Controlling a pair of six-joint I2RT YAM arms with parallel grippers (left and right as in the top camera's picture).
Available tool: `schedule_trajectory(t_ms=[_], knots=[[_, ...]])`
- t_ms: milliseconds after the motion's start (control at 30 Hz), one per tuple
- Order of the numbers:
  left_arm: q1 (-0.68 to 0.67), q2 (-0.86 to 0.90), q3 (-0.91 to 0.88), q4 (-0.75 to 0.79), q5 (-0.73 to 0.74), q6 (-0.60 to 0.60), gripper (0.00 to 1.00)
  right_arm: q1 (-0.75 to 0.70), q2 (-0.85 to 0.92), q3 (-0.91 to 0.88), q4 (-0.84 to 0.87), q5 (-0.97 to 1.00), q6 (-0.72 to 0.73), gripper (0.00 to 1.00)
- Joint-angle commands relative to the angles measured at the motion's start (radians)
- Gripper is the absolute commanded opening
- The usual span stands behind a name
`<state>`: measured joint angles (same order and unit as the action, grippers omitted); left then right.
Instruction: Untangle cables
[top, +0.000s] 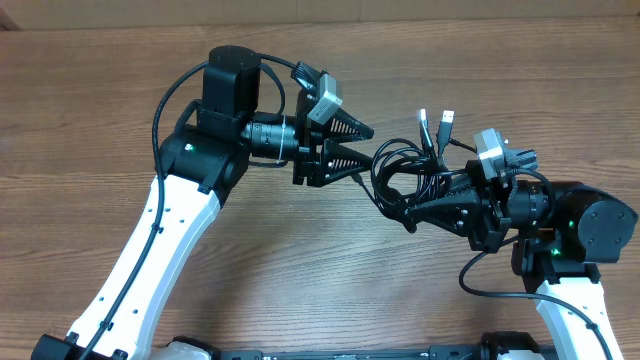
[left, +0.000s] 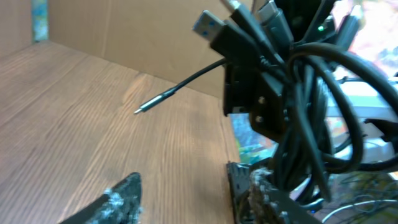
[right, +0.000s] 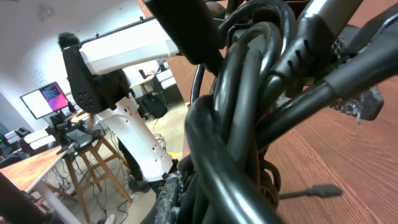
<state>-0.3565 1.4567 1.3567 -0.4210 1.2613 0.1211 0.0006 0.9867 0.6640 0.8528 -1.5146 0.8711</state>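
Observation:
A tangled bundle of black cables (top: 410, 172) hangs above the wooden table (top: 100, 120), right of centre. Two silver plugs (top: 423, 117) stick up from it. My right gripper (top: 412, 212) is shut on the bundle's lower right side. In the right wrist view the cables (right: 249, 124) fill the middle and upper right of the frame, with one finger (right: 177, 196) pressed against them. My left gripper (top: 372, 144) is open just left of the bundle. In the left wrist view the left gripper (left: 186, 186) has only bare wood in its gap. The cables (left: 305, 106) hang to the right of its right finger (left: 252, 186).
A cardboard wall (left: 155, 31) stands along the table's far edge. A blue USB plug (left: 208, 25) and a thin loose cable end (left: 142, 109) stick out leftward from the bundle. Another plug (right: 320, 190) hangs low over the table.

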Motion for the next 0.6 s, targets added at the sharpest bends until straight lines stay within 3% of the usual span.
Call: schedule_trajectory(t_ms=[0,233,567], knots=[[-0.019,-0.018,0.021,0.007,0.054,-0.025,0.59,0.004,-0.009,0.021,0.01,0.019,0.004,0.04],[-0.063,-0.018,0.021,0.008,-0.006,-0.051,0.57,0.004,-0.009,0.021,0.01,0.02,0.005,0.04],[-0.063,-0.018,0.021,0.022,0.055,-0.076,0.56,0.004,-0.009,0.021,0.01,0.02,0.005,0.04]])
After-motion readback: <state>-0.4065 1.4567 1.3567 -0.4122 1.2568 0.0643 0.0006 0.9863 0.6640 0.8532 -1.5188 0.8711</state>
